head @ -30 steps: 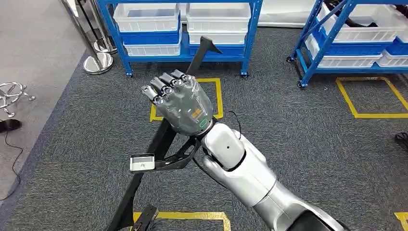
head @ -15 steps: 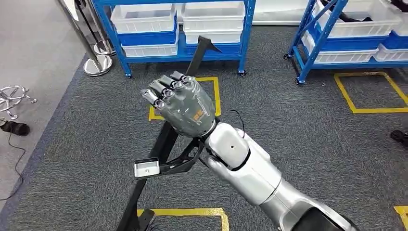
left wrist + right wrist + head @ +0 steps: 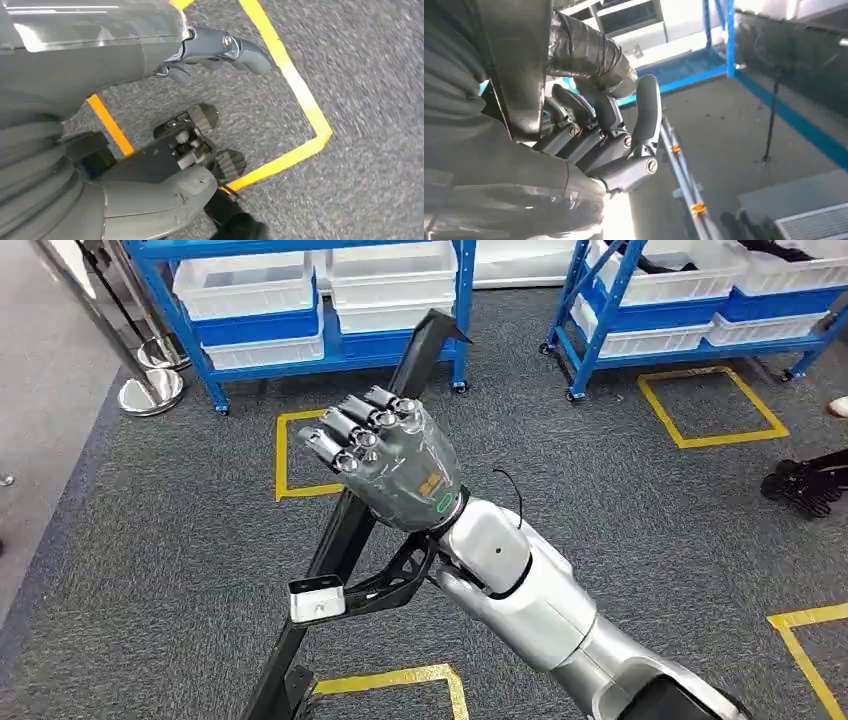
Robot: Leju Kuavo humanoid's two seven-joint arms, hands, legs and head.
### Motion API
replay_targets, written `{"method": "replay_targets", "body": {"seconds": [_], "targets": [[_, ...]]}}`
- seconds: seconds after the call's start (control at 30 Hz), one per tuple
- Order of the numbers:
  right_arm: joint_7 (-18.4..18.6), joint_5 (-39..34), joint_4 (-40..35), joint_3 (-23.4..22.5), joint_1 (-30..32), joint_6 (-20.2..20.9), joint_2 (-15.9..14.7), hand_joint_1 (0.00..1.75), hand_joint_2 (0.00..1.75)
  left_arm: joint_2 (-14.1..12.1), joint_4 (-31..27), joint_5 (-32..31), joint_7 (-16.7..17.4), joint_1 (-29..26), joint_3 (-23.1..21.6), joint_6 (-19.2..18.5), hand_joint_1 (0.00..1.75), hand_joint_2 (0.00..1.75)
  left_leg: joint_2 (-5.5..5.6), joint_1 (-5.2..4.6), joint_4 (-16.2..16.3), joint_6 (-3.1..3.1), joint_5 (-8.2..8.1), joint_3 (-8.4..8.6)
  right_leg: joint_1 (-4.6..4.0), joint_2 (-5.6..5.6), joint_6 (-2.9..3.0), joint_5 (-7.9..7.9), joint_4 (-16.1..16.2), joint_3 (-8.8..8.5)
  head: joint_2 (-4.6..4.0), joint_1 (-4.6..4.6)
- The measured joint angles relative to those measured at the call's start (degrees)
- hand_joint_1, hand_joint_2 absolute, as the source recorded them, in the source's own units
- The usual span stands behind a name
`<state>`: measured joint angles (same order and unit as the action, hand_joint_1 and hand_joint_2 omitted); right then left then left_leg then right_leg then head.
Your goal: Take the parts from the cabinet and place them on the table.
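Carrying the long black part (image 3: 345,540) across the carpet

Our right hand (image 3: 385,460) is clamped around the part near its middle, the bar slanting from low beside us up toward the blue shelving (image 3: 300,310). Our left hand (image 3: 220,47) hangs over the floor with nothing in it; whether its fingers are spread or curled we cannot tell. No worktop is visible. We judge the long ends could swing and clip the shelving, or the bar could twist in our grip as we turn.
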<state>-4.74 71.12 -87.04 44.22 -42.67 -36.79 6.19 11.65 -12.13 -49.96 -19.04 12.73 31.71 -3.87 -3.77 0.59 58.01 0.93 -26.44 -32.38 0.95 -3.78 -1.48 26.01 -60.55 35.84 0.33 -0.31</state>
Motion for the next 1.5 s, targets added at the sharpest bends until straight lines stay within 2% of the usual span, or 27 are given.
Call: {"method": "replay_targets", "body": {"seconds": [0.03, 0.13, 0.17, 0.23, 0.3, 0.33, 0.37, 0.4, 0.47, 0.5, 0.53, 0.8, 0.9, 0.93, 0.97, 1.0, 1.07, 1.1, 1.13, 1.17, 1.27, 1.3, 1.33, 1.37, 1.43, 1.47, 1.5], "targets": [[0.0, 0.0, -0.2, 0.0, -0.1, 0.0, 0.1, 1.75, 1.75, 0.0, 0.0, 0.1, -0.1, 0.3, 0.0, 0.0, 0.00, 1.75, -0.21, -0.51, 0.8, -0.46, -0.41, -0.44, -0.48, 0.13, 0.88, -0.16, 0.3, 0.13, 0.00, -0.04], [-0.3, -0.1, -0.3, 0.0, -0.3, 0.0, 0.2, 1.75, 1.75, -0.1, 0.0, 0.2, -0.2, 0.7, 0.0, 0.0, 0.00, 1.75, -1.63, -0.37, 0.6, -1.02, -0.28, -0.36, -0.71, 2.03, 1.91, -0.40, 0.1, 0.69, 0.00, 0.00], [-0.5, -0.2, -0.4, 0.0, -0.4, 0.1, 0.3, 1.75, 1.75, -0.1, 0.0, 0.4, -0.4, 1.0, 0.0, 0.0, 0.00, 1.75, -1.39, -0.17, 0.8, -1.47, -0.67, -0.50, -0.37, 2.50, 2.46, -0.76, 0.4, 0.65, 0.00, -0.04], [-0.7, -0.2, -0.5, 0.0, -0.8, 0.3, 0.8, 1.75, 1.75, -0.3, 0.0, 0.5, -0.7, 1.3, 0.0, 0.1, 0.00, 1.75, 1.89, 0.05, 4.7, -2.00, -4.08, -2.03, -0.23, 3.25, 3.06, -1.15, 0.6, 0.89, 0.00, -0.07], [-0.7, -0.2, -0.5, 0.0, -1.1, 0.4, 1.5, 1.75, 1.75, -0.7, 0.0, 0.5, -0.8, 1.3, 0.2, 0.3, 0.00, 1.75, 3.04, 0.06, 13.9, -2.12, -8.63, -6.02, -0.37, 4.52, 3.38, -1.38, 0.5, 1.28, 0.00, -0.04], [-0.7, -0.3, -0.5, 0.0, -1.0, 0.3, 1.5, 1.75, 1.75, -0.8, 0.0, 0.5, -0.9, 1.2, 0.2, 0.4, 0.00, 1.75, 3.22, 0.06, 17.4, -2.06, -9.68, -7.57, -0.46, 5.09, 3.38, -1.49, 0.5, 1.40, 0.00, -0.04], [-0.8, -0.4, -0.5, 0.0, -1.0, 0.3, 1.5, 1.75, 1.75, -0.8, 0.0, 0.4, -0.9, 1.2, 0.2, 0.5, 0.00, 1.75, 3.28, 0.06, 18.5, -1.88, -9.38, -8.08, -0.54, 5.77, 3.39, -1.60, 0.5, 1.46, 0.00, -0.04], [-0.9, -0.4, -0.5, 0.0, -1.0, 0.3, 1.6, 1.75, 1.75, -0.9, 0.0, 0.4, -0.9, 1.2, 0.2, 0.5, 0.00, 1.75, 3.31, 0.05, 16.7, -1.64, -7.76, -7.19, -0.60, 6.44, 3.36, -1.69, 0.4, 1.48, 0.00, -0.04], [-0.9, -0.4, -0.6, 0.0, -1.1, 0.3, 1.8, 1.75, 1.75, -1.2, 0.0, 0.4, -0.9, 1.3, 0.2, 0.6, 0.00, 1.75, 4.33, 0.01, 7.6, -0.95, -2.70, -2.59, -0.64, 7.92, 3.16, -1.84, 0.4, 1.43, 0.00, -0.04], [-0.9, -0.5, -0.6, 0.0, -1.2, 0.2, 1.9, 1.75, 1.75, -1.3, 0.0, 0.4, -0.9, 1.3, 0.2, 0.7, 0.00, 1.75, 7.16, -0.01, 2.7, -0.45, -0.82, -0.28, -0.41, 8.47, 3.03, -1.95, 0.4, 1.50, 0.00, -0.04], [-1.0, -0.7, -0.6, 0.0, -1.4, 0.2, 2.1, 1.75, 1.75, -1.6, 0.0, 0.4, -0.9, 1.3, 0.3, 0.9, 0.00, 1.75, 8.56, 0.02, 1.3, -0.15, -1.53, 0.30, -0.68, 8.99, 2.64, -2.20, 0.3, 1.70, 0.00, -0.04], [-1.0, -0.8, -0.6, 0.0, -1.4, 0.1, 2.1, 1.75, 1.75, -1.6, 0.0, 0.3, -0.9, 1.3, 0.3, 1.0, 0.00, 1.75, 8.27, -0.07, 0.4, -0.21, -1.46, 0.55, -0.47, 9.56, 2.39, -2.37, 0.3, 1.91, 0.00, -0.04], [-1.1, -0.9, -0.6, 0.0, -1.3, -0.1, 2.1, 1.75, 1.75, -1.7, 0.0, 0.1, -0.8, 1.1, 0.3, 1.0, 0.00, 1.75, 6.92, -0.44, 0.4, 0.24, -1.05, 0.65, -0.09, 11.10, 1.12, -3.21, 1.0, 2.24, 0.00, -0.02], [-1.2, -0.7, -0.6, 0.0, -1.3, -0.2, 2.1, 1.75, 1.75, -1.7, 0.0, 0.0, -0.8, 1.1, 0.3, 1.0, 0.00, 1.75, 5.55, 0.27, -1.0, 0.63, -0.01, 1.08, -0.25, 9.57, 1.03, -2.83, 0.4, 2.46, 0.00, 0.00], [-1.2, -0.7, -0.6, 0.0, -1.1, -0.3, 2.1, 1.75, 1.75, -1.9, 0.0, 0.2, -1.3, -0.1, 0.3, 0.6, 0.00, 1.75, 2.19, -0.27, -1.3, 1.33, 0.27, 0.69, -0.39, 4.33, 0.18, 5.54, -14.6, 9.33, 0.00, 0.00], [-1.2, -0.7, -0.4, 0.0, -0.9, -0.2, 2.0, 1.75, 1.75, -1.9, 0.0, 0.4, -1.6, -0.2, 0.3, 0.5, 0.00, 1.75, 0.90, -0.26, -1.3, 1.30, 0.25, 0.56, -0.11, 4.06, -0.10, 4.49, -14.6, 9.03, 0.00, 0.02], [-1.2, -0.7, -0.4, 0.0, -1.0, -0.1, 2.0, 1.75, 1.75, -1.6, 0.0, 0.5, -2.1, -0.2, 0.3, 0.5, 0.00, 1.75, -0.40, -0.12, -0.8, 0.89, -0.06, 0.53, 0.09, 2.82, -0.23, 0.34, -6.4, 4.02, 0.00, 0.00], [-1.2, -0.7, -0.4, 0.0, -1.1, 0.0, 2.1, 1.75, 1.75, -1.4, 0.0, 0.5, -2.1, -0.2, 0.3, 0.4, 0.00, 1.75, -0.86, -0.13, -0.5, 0.64, -0.37, 0.55, 0.03, 1.16, -0.14, -1.19, -1.9, 1.30, 0.00, -0.02], [-1.2, -0.7, -0.3, 0.1, -1.3, 0.1, 2.1, 1.75, 1.75, -1.4, 0.0, 0.5, -2.2, -0.2, 0.3, 0.3, 0.00, 1.75, -1.30, -0.63, 0.1, 0.06, -0.83, 0.25, -0.94, -1.39, 0.22, -0.21, 0.4, 0.30, 0.00, 0.00], [-1.2, -0.7, -0.3, 0.2, -1.3, 0.2, 2.2, 1.75, 1.75, -1.2, 0.0, 0.4, -2.3, -0.4, 0.3, 0.3, 0.00, 1.75, -1.83, -0.68, 0.4, -0.20, -1.05, 0.18, -0.65, -0.19, 1.06, -0.54, 0.4, 0.53, 0.00, -0.09], [-1.3, -0.7, -0.3, 0.4, -1.3, 0.2, 2.1, 1.75, 1.75, -0.4, 0.0, 0.3, -2.6, -0.4, 0.3, 0.3, 0.00, 1.75, -3.59, -0.59, 0.4, -0.88, -1.24, 0.47, -0.89, 1.72, 1.97, -0.71, 0.5, 0.96, 0.00, -0.04], [-1.3, -0.7, -0.3, 0.4, -1.2, 0.2, 2.1, 1.75, 1.75, -0.2, 0.0, 0.3, -2.7, -0.4, 0.3, 0.3, 0.00, 1.75, -2.01, -0.22, 0.9, -1.35, -1.98, 0.17, -0.48, 2.25, 2.36, -0.96, 0.8, 0.77, 0.00, -0.02], [-1.3, -0.7, -0.3, 0.4, -1.4, 0.2, 2.1, 1.75, 1.75, -0.1, 0.0, 0.3, -2.8, -0.4, 0.3, 0.3, 0.00, 1.75, 0.90, -0.04, 2.6, -1.53, -3.54, -0.31, -0.38, 2.77, 2.67, -1.11, 0.9, 0.83, 0.00, -0.04], [-1.3, -0.7, -0.3, 0.4, -1.4, 0.2, 2.1, 1.75, 1.75, -0.1, 0.0, 0.3, -2.8, -0.5, 0.3, 0.3, 0.00, 1.75, 2.47, 0.07, 6.6, -1.64, -6.02, -2.02, -0.39, 3.37, 2.87, -1.19, 0.9, 0.92, 0.00, -0.04], [-1.3, -0.7, -0.2, 0.6, -1.3, 0.2, 2.1, 1.75, 1.75, 0.0, 0.0, 0.3, -2.8, -0.9, 0.3, 0.2, 0.00, 1.75, 3.22, 0.07, 15.7, -1.85, -9.88, -6.26, -0.58, 4.94, 3.06, -1.31, 0.8, 1.07, 0.00, -0.04], [-1.3, -0.7, -0.2, 0.7, -1.2, 0.2, 2.1, 1.75, 1.75, 0.0, 0.0, 0.3, -2.8, -1.0, 0.3, 0.2, 0.00, 1.75, 3.24, 0.07, 18.2, -1.83, -10.14, -7.59, -0.66, 5.72, 3.12, -1.36, 0.8, 1.14, 0.00, -0.04], [-1.3, -0.7, -0.2, 0.9, -1.2, 0.2, 2.1, 1.75, 1.75, 0.1, 0.0, 0.3, -2.8, -1.1, 0.3, 0.2, 0.00, 1.75, 3.29, 0.07, 17.8, -1.69, -8.82, -7.54, -0.70, 6.63, 3.12, -1.37, 0.7, 1.15, 0.00, -0.04]]}}
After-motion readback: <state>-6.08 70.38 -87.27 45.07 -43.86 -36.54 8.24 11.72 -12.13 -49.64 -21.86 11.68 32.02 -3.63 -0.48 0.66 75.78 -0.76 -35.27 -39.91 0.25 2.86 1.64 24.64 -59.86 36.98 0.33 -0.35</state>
